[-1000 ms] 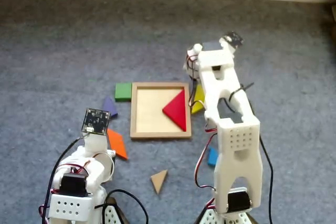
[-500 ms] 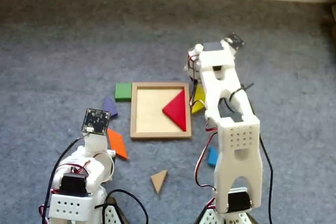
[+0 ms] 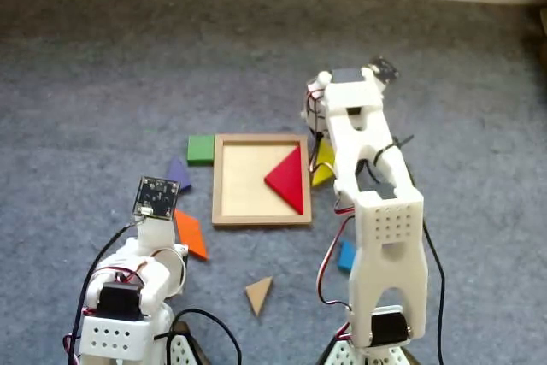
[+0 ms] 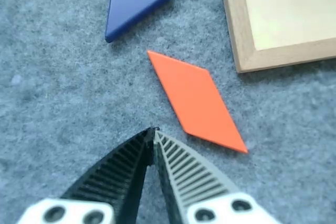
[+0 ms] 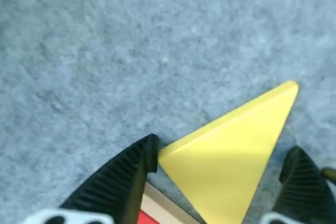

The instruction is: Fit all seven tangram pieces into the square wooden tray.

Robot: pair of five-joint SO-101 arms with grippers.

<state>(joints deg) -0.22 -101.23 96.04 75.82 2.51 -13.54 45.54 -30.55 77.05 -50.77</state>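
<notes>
Right gripper [image 5: 221,148], spread wide, straddles the yellow triangle [image 5: 236,156], seemingly without touching it, just outside the tray [image 3: 261,220]. Our left gripper [image 4: 154,132] is pinched closed on nothing beside the orange parallelogram [image 4: 197,100]. From above we see the red triangle [image 3: 289,179] lying in the tray's right half and a green square [image 3: 201,149] at its far left corner.

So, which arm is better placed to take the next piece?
Right, probably. The right gripper is open either side of the yellow triangle; the left gripper is shut, near the orange piece.
</notes>
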